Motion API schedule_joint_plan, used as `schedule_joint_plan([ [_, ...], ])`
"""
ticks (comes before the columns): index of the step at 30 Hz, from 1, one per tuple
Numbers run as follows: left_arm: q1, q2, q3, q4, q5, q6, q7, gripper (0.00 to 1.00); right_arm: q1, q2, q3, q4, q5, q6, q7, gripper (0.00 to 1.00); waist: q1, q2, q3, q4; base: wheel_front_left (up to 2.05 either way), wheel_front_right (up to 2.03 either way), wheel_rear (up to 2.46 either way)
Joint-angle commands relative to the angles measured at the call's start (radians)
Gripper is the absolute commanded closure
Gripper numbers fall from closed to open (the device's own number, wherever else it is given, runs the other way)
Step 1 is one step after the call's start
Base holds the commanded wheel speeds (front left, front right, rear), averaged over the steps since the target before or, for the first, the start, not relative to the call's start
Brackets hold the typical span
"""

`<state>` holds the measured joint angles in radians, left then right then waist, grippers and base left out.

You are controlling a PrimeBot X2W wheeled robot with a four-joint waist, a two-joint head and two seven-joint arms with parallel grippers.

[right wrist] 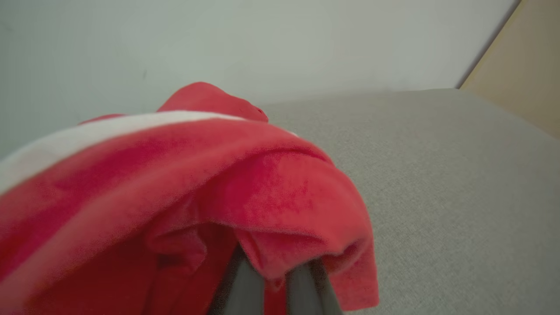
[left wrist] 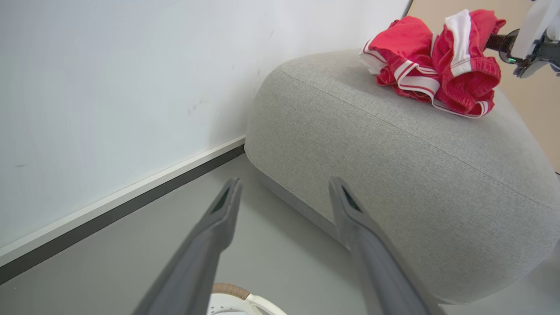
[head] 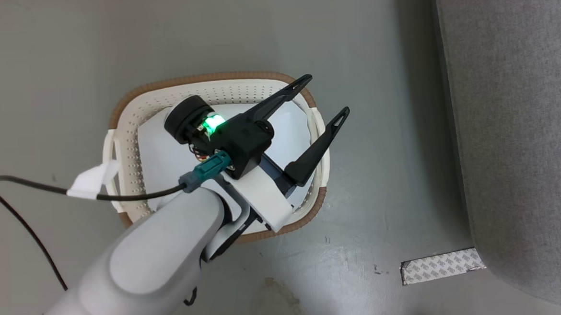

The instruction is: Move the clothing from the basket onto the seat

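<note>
Grey seat (left wrist: 393,153) under red clothing (left wrist: 433,65)

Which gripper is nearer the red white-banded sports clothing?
Right. The right gripper is in the red white-banded sports clothing on the grey fabric sofa, jaws closed on fabric. The left gripper hangs open over the cream perforated plastic basket, far from the clothing.

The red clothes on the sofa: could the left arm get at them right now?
Probably not without swinging over. The left tool hangs open above the basket, while the clothes lie on the sofa, apart from it. Nothing stands between them, but the right tool is at the clothes.
</note>
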<state>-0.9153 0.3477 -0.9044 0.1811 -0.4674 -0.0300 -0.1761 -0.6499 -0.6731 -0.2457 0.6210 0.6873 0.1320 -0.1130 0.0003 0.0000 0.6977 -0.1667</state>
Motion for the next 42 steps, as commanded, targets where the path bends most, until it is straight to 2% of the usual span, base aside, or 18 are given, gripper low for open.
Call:
schedule_joint_plan([
  [1,-0.011,0.006,0.005,-0.006,0.000,0.002,-0.002,0.00,-0.014,-0.012,0.003,0.015,0.006,-0.003,0.013,1.00,-0.0003,0.0000,0.001,0.003,0.00,0.00,0.00],
  [5,-0.001,0.006,0.006,0.004,-0.011,0.004,-0.012,0.00,-0.044,-0.006,0.028,0.092,0.019,-0.003,0.092,1.00,-0.0003,0.0000,-0.016,0.006,0.00,0.00,0.00],
  [6,0.003,0.005,0.006,0.008,-0.014,0.005,-0.015,0.00,-0.052,-0.004,0.030,0.102,0.022,-0.003,0.098,0.76,-0.0003,0.0000,-0.024,0.006,0.00,0.00,0.00],
  [7,0.006,0.005,0.006,0.013,-0.016,0.007,-0.018,0.00,-0.059,0.001,0.032,0.109,0.026,-0.003,0.100,0.05,-0.0003,0.0000,-0.033,0.005,0.00,0.00,0.00],
  [8,0.010,0.004,0.006,0.016,-0.020,0.006,-0.019,0.00,-0.061,0.004,0.038,0.116,0.027,-0.003,0.109,0.00,-0.0003,0.0000,-0.042,0.005,0.00,0.00,0.00],
  [16,0.071,-0.001,0.013,0.052,-0.041,0.019,-0.056,0.00,-0.015,0.010,0.116,0.130,0.009,-0.003,0.170,0.00,-0.0003,0.0000,-0.185,-0.008,0.00,0.00,0.00],
  [21,0.144,0.010,0.032,0.073,-0.078,0.030,-0.074,0.00,0.056,-0.008,0.167,0.094,0.016,-0.003,0.276,0.00,-0.0003,0.0000,-0.317,-0.013,0.00,0.00,0.00],
  [25,0.205,0.017,0.051,0.075,-0.099,0.042,-0.081,0.00,0.119,-0.024,0.191,0.028,0.020,-0.003,0.364,0.00,-0.0003,0.0000,-0.418,-0.013,0.00,0.00,0.00],
  [30,0.275,0.025,0.076,0.059,-0.123,0.059,-0.087,0.00,0.189,-0.039,0.174,-0.109,-0.011,-0.003,0.408,0.00,-0.0003,0.0000,-0.522,-0.001,0.00,0.00,0.00],
  [38,0.406,0.042,0.158,0.028,-0.166,0.102,-0.089,0.00,0.289,0.060,0.125,-0.381,-0.078,-0.003,0.334,0.00,-0.0003,0.0000,-0.685,0.038,0.00,0.00,0.00],
  [42,0.461,0.066,0.233,0.001,-0.168,0.138,-0.089,0.00,0.325,0.114,0.136,-0.502,-0.120,-0.003,0.251,0.00,-0.0003,0.0000,-0.706,0.055,0.00,0.00,0.00],
])
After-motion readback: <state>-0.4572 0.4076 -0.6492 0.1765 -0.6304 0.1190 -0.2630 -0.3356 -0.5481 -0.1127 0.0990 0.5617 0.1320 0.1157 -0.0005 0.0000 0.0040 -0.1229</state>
